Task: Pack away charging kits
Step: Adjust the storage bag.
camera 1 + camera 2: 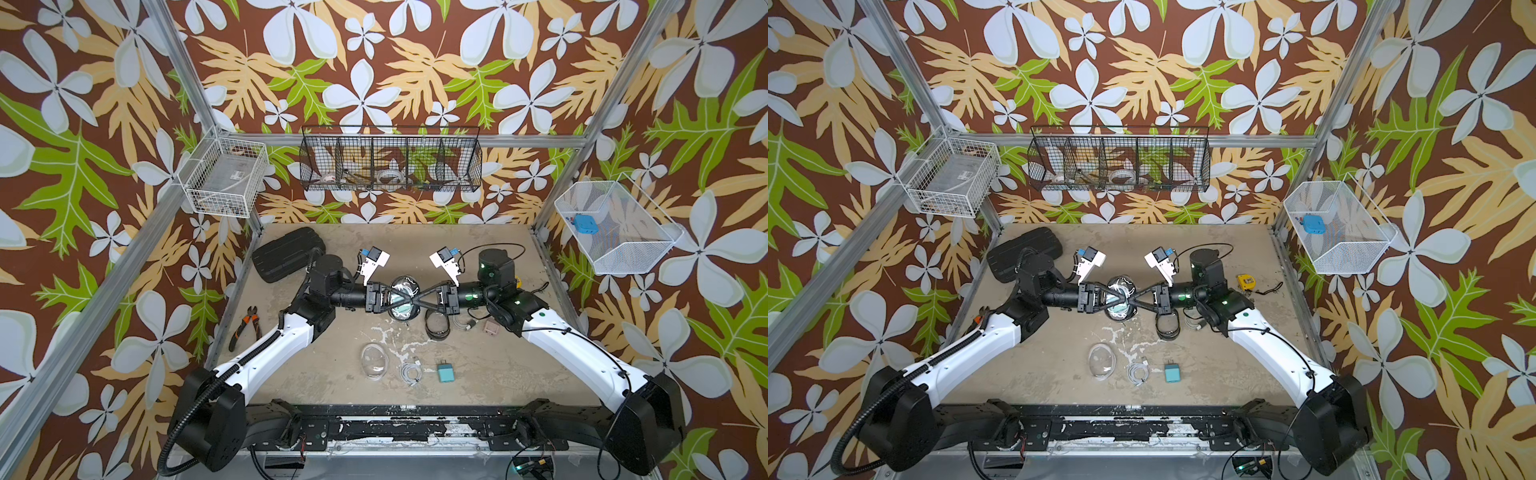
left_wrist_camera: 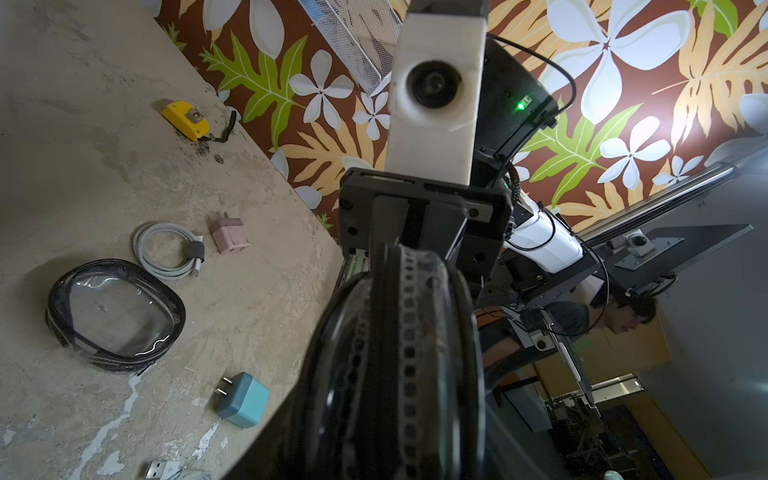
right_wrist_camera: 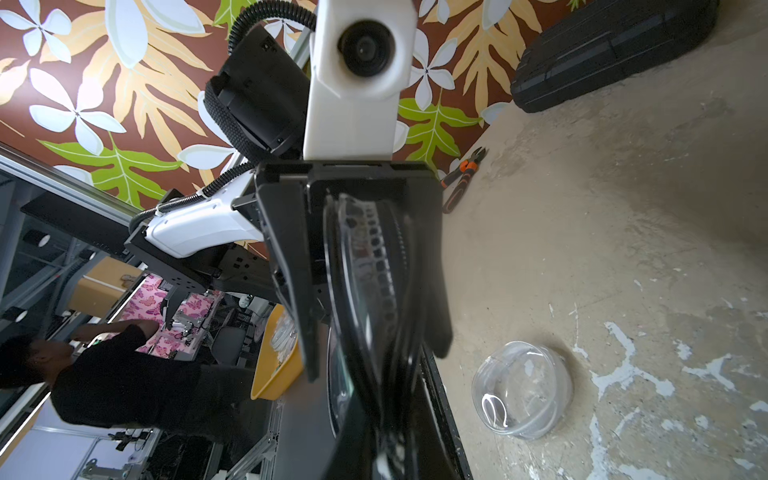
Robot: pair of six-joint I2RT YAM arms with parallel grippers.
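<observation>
— Where's the black-rimmed pouch?

— At the centre of both top views, held above the tabletop between the two arms. A mint plug shows through it.

— Who has it?

— The right hand is clamped on its right rim. The left hand has its fingers spread, one on either side of the pouch.

— And the other kits?

— The clear pouch, coiled cable and teal plug lie in a row at lower centre. The second dark pouch and pink plug lie under the right arm.
</observation>
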